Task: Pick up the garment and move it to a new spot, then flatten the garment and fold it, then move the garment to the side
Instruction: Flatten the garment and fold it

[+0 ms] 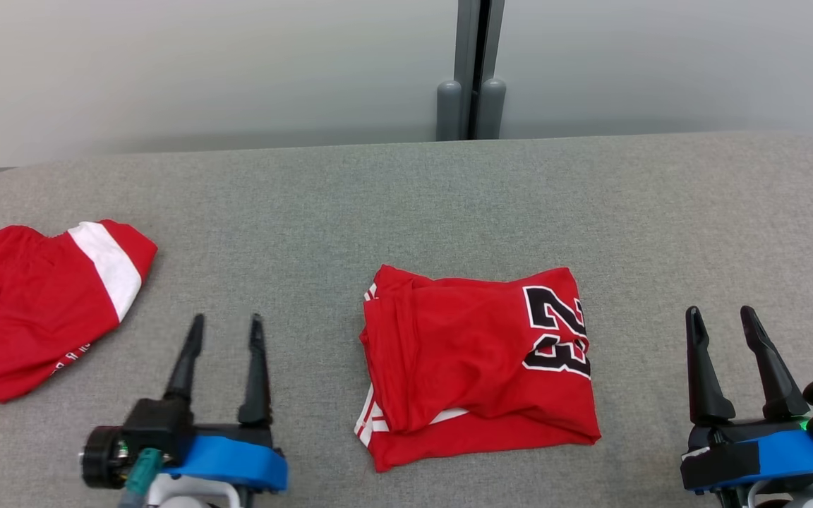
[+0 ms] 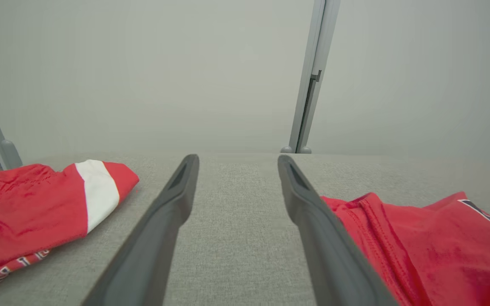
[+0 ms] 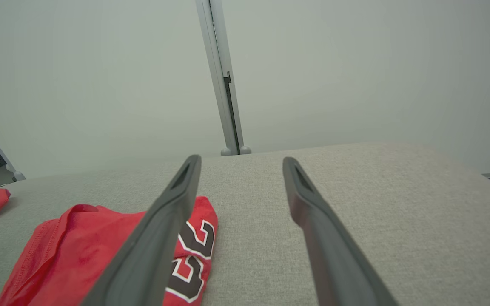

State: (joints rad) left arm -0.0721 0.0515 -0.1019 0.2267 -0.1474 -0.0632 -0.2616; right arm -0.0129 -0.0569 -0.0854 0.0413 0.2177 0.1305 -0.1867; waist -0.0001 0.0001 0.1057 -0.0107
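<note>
Lying at the far left of the grey desk (image 1: pixel 406 204), a pair of red shorts (image 1: pixel 32 310) with a white band runs off the edge of the head view, well apart from the work. Next comes the left pincer (image 1: pixel 227 319), its two dark fingers spread and holding nothing, low over the desk between the shorts and the garment (image 1: pixel 470 353). That garment, a red jersey numbered 23, sits mid-desk as a compact folded rectangle, with layers and white trim showing along its left edge. Further right, the right pincer (image 1: pixel 721 312) is likewise released and empty, near the jersey's right side. Folding looks nearly done, so the step in hand is likely a tidying of the fold. That calls for the left pincer alone to close briefly on the jersey's near left corner, so the bundle gets neater without unfolding.
</note>
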